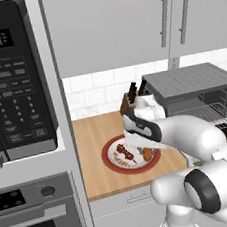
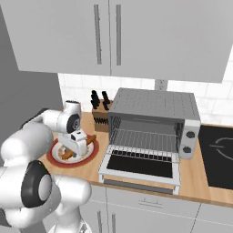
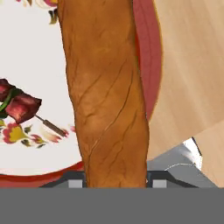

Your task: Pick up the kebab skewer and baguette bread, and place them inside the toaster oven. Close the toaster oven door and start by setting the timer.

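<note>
The red-rimmed plate (image 1: 111, 162) on the counter (image 1: 95, 133) holds the kebab skewer (image 1: 125, 152); the baguette bread (image 3: 107, 100) is in my gripper above it. The toaster oven (image 2: 154, 125) stands with its door (image 2: 140, 166) down, rack bare. My hand (image 2: 78, 144) is narrowed around the baguette, fingers either side.

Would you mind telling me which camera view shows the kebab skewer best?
The left base view: the kebab skewer lies in full on the red-rimmed plate, beside the arm. The hand view catches one end next to the baguette bread. In the right base view the arm covers it.
</note>
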Tool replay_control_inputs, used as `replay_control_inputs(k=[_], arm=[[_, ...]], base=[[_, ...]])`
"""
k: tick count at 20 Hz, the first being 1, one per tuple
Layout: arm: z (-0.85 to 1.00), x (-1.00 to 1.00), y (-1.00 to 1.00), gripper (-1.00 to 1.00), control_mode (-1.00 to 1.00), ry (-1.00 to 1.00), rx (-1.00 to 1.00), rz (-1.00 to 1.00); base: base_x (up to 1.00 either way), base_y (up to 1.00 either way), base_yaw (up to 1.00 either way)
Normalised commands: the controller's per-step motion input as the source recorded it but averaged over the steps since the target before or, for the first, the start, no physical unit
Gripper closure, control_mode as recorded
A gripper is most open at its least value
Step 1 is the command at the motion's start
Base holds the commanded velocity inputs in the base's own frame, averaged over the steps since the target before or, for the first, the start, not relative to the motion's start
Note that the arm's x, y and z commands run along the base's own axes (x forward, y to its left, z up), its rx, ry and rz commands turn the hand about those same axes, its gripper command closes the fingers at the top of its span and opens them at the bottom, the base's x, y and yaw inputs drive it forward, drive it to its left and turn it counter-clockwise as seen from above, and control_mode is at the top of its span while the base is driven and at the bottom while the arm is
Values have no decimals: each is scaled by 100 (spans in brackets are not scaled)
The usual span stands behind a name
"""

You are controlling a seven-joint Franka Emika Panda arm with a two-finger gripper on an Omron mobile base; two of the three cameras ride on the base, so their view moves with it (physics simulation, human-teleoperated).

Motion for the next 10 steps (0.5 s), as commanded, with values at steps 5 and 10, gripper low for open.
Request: replay_control_inputs(k=[5, 10], arm=[[100, -67, -70, 100, -100, 0, 3, 0], [73, -62, -95, 100, -100, 0, 1, 2]], base=[[0, 0, 0], [0, 0, 0]])
